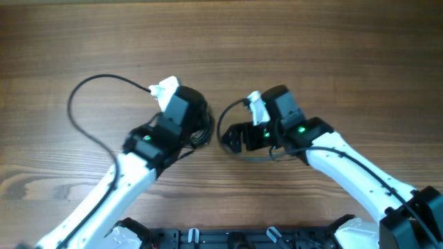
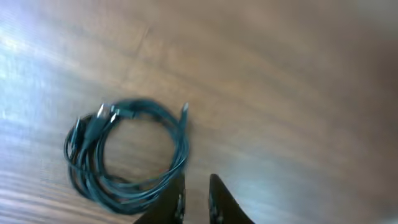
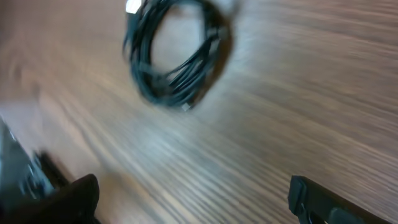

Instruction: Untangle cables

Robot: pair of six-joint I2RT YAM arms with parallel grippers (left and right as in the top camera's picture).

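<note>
Midway along the bench (image 1: pixel 291 41), between the two arms, the cables (image 2: pixel 84 155) lie in one loose coil, with bare wood open toward the far edge and its corners. Just beside the coil's rim is the left tool (image 2: pixel 196 199), its fingers nearly together. Near the coil, the right tool (image 3: pixel 189 196) stands wide apart.

A warm brown wooden desk (image 1: pixel 291 41) with fine grain running side to side fills the whole overhead view. Darker streaks and a few paler bands cross the wood, and it looks lighter toward the lower left. The light is soft and even, leaving only faint shadows on the surface. In the left wrist view a whitish glare lies across the upper left of the desk. In the right wrist view the grain is blurred, with a pale sheen near the top.
</note>
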